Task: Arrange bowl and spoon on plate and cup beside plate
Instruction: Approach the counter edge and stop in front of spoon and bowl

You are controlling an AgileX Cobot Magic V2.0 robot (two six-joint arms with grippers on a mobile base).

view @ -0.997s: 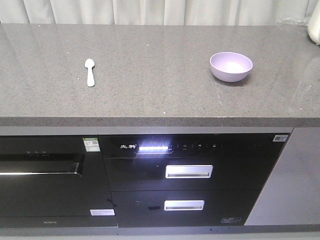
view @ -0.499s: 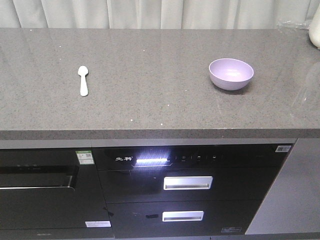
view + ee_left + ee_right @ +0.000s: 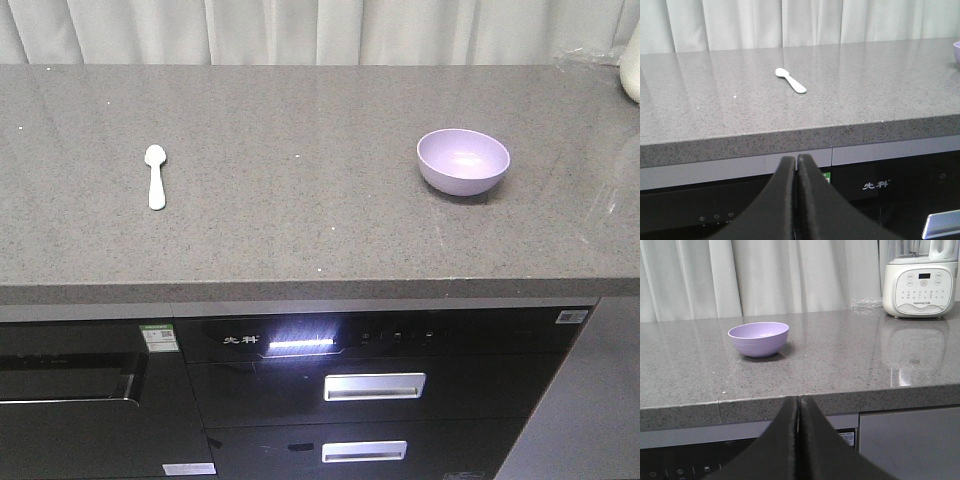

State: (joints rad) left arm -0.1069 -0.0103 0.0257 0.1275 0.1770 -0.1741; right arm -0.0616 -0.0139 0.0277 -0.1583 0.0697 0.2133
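A lavender bowl stands upright on the right part of the grey counter; the right wrist view has the bowl ahead and left. A pale spoon lies flat on the left part, its head toward the back; in the left wrist view the spoon lies ahead. My left gripper and my right gripper are both shut on nothing, low in front of the counter's front edge. Plate and cup are out of view.
A white blender base stands at the counter's far right corner, with clear plastic wrap beside it. Curtains hang behind the counter. Below the counter are a black appliance panel and drawer handles.
The front view has shifted: the counter, spoon and bowl sit lower in the frame and the spoon further left, as if the camera came closer. Spoon and bowl keep their places on the counter.
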